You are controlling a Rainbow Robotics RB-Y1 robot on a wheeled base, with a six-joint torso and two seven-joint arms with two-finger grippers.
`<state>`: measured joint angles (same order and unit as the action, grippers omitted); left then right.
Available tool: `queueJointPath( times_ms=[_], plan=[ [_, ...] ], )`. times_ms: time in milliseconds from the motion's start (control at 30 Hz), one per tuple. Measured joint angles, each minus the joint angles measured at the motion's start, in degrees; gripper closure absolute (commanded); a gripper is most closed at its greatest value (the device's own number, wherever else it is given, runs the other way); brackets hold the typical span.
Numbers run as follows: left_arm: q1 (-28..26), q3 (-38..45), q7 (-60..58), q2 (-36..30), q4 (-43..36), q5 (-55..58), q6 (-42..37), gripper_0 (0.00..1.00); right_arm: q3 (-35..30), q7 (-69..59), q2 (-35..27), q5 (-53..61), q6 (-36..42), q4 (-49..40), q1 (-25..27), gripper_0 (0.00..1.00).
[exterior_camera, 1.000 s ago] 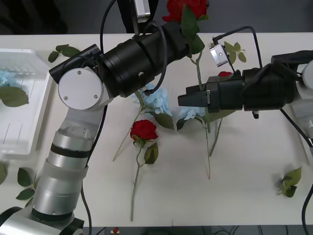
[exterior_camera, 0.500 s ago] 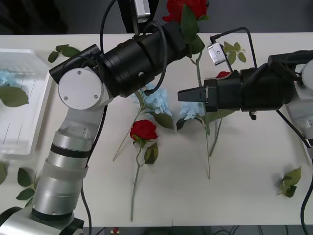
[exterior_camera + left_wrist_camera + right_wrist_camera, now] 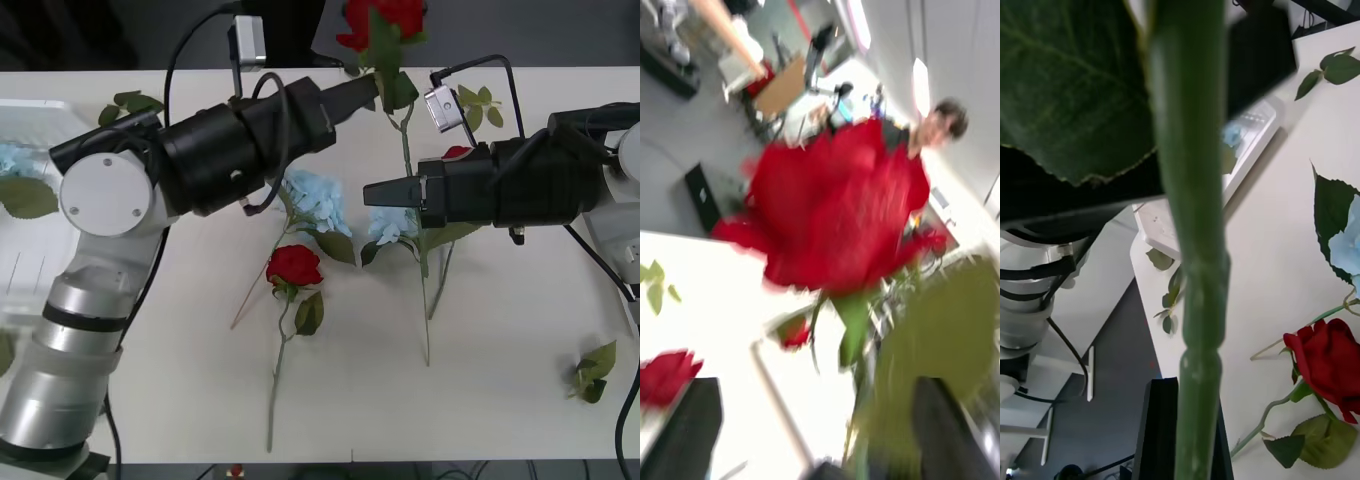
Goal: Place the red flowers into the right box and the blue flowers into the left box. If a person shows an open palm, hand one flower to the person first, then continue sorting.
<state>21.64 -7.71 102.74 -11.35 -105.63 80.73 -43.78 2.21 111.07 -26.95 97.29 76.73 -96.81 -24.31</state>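
Over the table (image 3: 520, 380), the left claw (image 3: 372, 88), opening beside a red rose (image 3: 380, 18), has swung left.

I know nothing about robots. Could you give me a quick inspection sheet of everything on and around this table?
Surface: white table, flowers lying loose mid-table.
Job's things: one red rose raised at the far edge; two other red roses lying flat; two blue flowers on the table; one blue flower in the left box.
Clutter: loose leaf sprigs.
Grippers: left tool at the raised rose's head; right tool over the blue flowers.
Cables: black cables looping above both arms.
Surroundings: dark floor beyond the table.
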Motion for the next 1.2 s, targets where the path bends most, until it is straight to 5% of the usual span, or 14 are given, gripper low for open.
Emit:
queueJointPath(
  times_ms=[233,533,867,1200],
  plan=[
    [-4.4,5.6,0.0,-9.3,-2.4,0.8,-12.9,0.01,-1.2,0.0,0.0,0.0,1.7,0.0,0.0,1.0],
    [-5.0,10.0,0.0,-15.7,-1.8,-18.4,-23.3,0.01,-11.6,-0.2,-7.7,-6.7,8.0,0.0,0.0,1.0],
    [-1.4,9.2,-1.6,-13.7,5.5,-39.2,-27.5,0.01,-26.6,-0.6,-21.0,-21.4,17.6,10.1,0.0,1.0],
    [6.4,3.0,-1.6,-6.4,12.5,-52.3,-27.5,0.01,-24.7,-0.6,-31.2,-37.6,12.0,26.8,0.0,1.0]
  ],
)
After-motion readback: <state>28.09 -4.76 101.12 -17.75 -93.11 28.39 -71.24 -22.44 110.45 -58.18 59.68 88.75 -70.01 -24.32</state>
